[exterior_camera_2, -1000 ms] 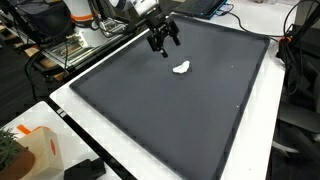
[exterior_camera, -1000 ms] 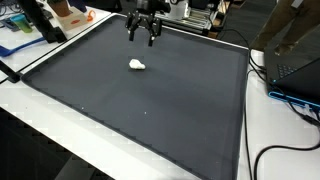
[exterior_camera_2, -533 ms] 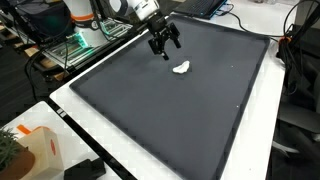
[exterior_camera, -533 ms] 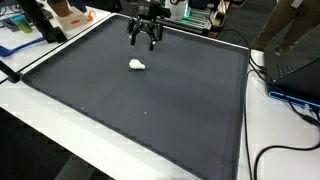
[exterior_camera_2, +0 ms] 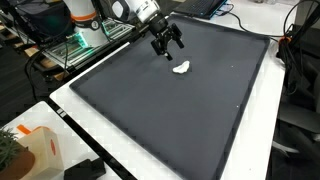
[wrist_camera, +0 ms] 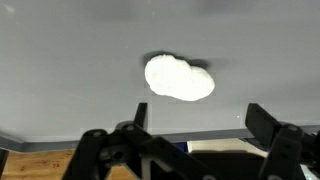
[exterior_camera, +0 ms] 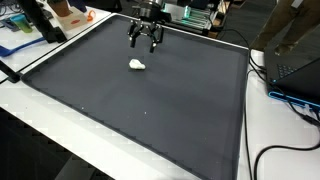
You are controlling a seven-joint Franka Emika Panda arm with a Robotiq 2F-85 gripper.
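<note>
In an exterior view: gripper (exterior_camera: 143,44) hangs above dark mat (exterior_camera: 150,110), jaws apart, empty. White lump (exterior_camera: 137,65) lies on mat nearby, untouched.

In an exterior view: gripper (exterior_camera_2: 169,48) has drifted slightly since a second ago; lump (exterior_camera_2: 181,68) unmoved.

Wrist view: lump (wrist_camera: 180,79) ahead of the spread fingers (wrist_camera: 128,135). No contact yet.

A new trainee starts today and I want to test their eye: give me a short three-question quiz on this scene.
1. True or false: the hand grips the white lump.
2. The lump lies on: A) the dark mat; B) a plate; C) the floor.
3. Do the hand's jaws stand open or shut?
Key: 1 false, the two are apart; 2 A; 3 open.
</note>
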